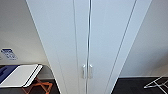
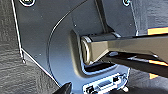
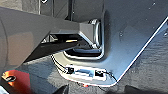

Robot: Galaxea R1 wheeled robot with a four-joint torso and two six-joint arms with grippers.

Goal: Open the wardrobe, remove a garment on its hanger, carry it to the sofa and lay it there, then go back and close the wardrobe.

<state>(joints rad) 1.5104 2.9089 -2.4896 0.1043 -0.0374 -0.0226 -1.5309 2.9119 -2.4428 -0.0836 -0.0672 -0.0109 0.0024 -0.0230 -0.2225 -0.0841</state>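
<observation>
Soft, even light is falling on the wardrobe (image 1: 87, 37), leaving its white doors pale grey with little shadow. Wide-angle distortion is splaying its straight sides outward toward the top. Everything is looking blurred. In the wrist views, sunlight is glaring off the robot's dark plate and carpet (image 3: 152, 72).

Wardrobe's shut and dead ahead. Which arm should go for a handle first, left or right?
No clear winner. The wardrobe is closed and centred, its two handles side by side at the door seam, so each arm has its own door. Both wrist views look down at dark floor, suggesting both arms hang low. Marginally right.
</observation>
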